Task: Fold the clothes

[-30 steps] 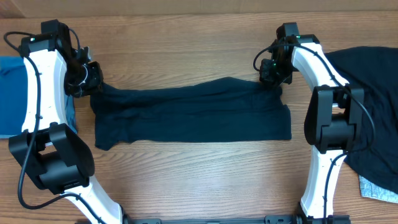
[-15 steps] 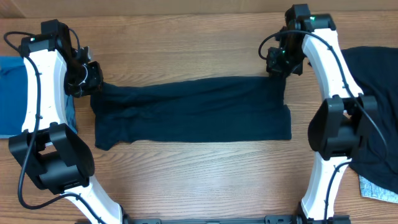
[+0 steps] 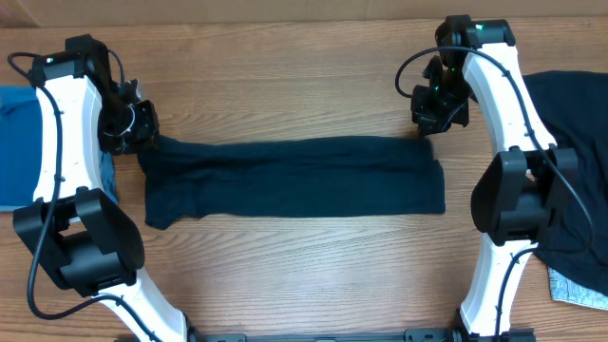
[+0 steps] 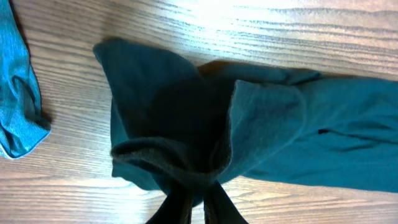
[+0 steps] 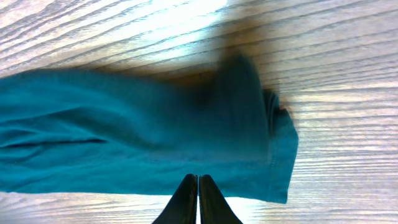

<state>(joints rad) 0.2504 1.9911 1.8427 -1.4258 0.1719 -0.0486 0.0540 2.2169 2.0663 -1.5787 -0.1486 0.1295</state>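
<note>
garment (image 3: 294,179): lower edge straight | left corner pinched | table (image 3: 285,275) open front

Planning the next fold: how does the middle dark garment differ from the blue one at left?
The dark garment is nearly black, the blue garment brighter. The dark one lies stretched out long; the blue one is partly out of frame. The left pincer pinches the dark one, not the blue. Both are cloth.

A wood-grain table (image 3: 285,266) fills the view, bright light glaring off its surface
</note>
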